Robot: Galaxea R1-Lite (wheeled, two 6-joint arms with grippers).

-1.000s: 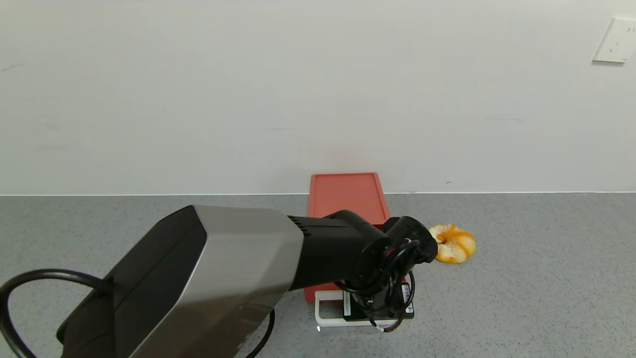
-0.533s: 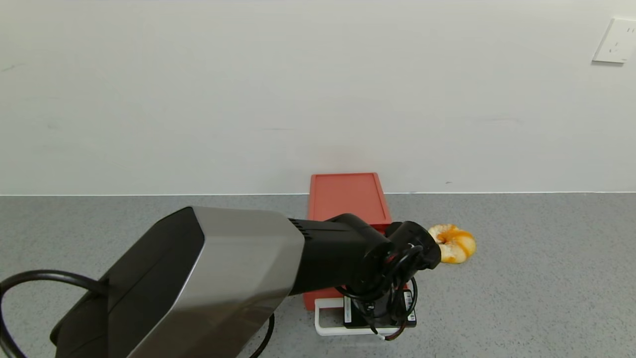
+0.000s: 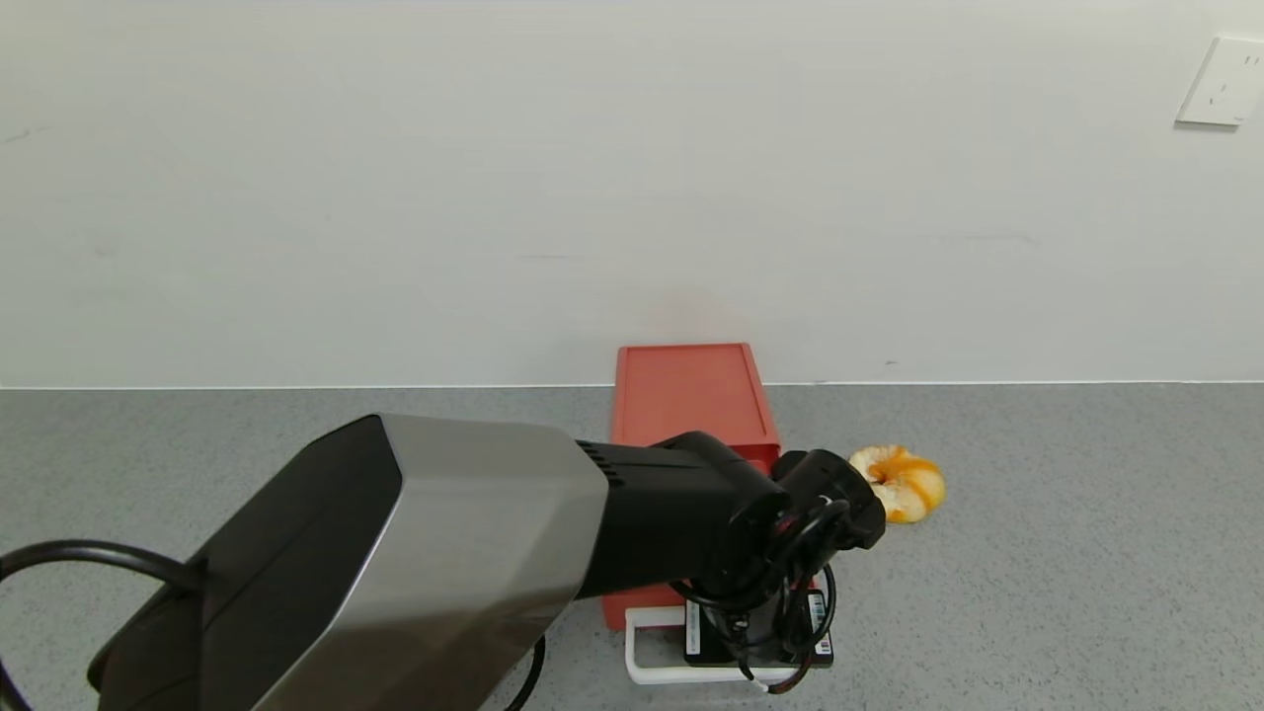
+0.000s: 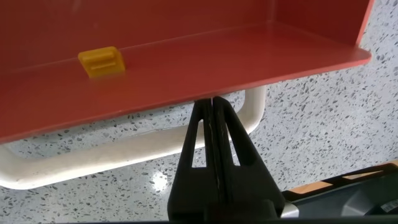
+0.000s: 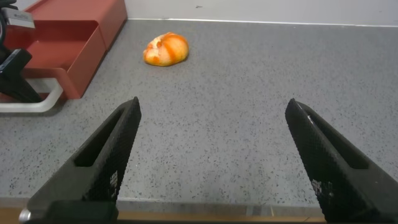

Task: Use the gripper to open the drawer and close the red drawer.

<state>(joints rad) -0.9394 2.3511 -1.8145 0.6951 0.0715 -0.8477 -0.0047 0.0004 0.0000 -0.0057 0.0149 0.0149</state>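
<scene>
The salmon-red drawer box [image 3: 691,395] stands against the back wall, with its tray [image 4: 186,56] slid partly out toward me. A small yellow piece [image 4: 101,62] lies in the tray. The white loop handle [image 3: 652,671] is at the tray's front. My left gripper [image 4: 211,102] is shut, and its pressed-together fingers reach down inside the handle loop [image 4: 124,149], with their tips at the tray's front edge. In the head view the left wrist [image 3: 755,632] hides the fingers. My right gripper [image 5: 212,104] is open and empty, held well above counter height, to the right of the drawer [image 5: 68,37].
An orange-glazed bread ring [image 3: 904,482] lies on the grey speckled counter just right of the drawer; it also shows in the right wrist view [image 5: 165,49]. A wall socket [image 3: 1220,79] is at the upper right. The counter's front edge is near the right gripper.
My left gripper has moved toward me with the white handle, and the tray has slid further out of the red box. The bread ring has not moved.
</scene>
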